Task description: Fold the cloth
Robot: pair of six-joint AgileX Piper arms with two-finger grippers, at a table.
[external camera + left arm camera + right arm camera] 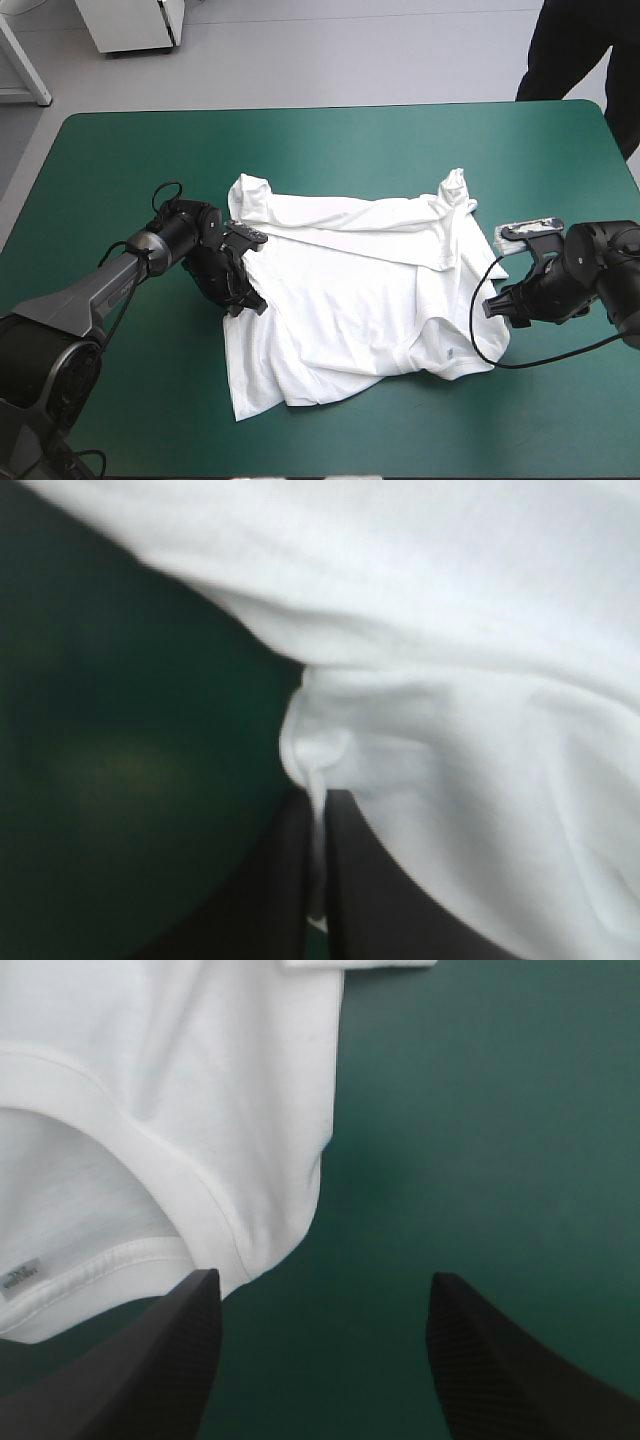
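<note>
The T-shirt (350, 290) lies spread but rumpled mid-table on the teal-green cover (120, 180). One side edge is pinched in my left gripper (318, 815), whose fingers are all but closed on a thin fold. That bite looks shallow (only a sliver of cloth sits between the jaws), so I judge a lift could let it slip out or drag the shirt askew. My right gripper (325, 1295) stands wide apart over bare cover, with the collar band (200, 1210) just ahead of one finger and nothing between them. Closing here would likely catch nothing. My left arm sits low and my right one higher, wrists angled inward toward the shirt.
</note>
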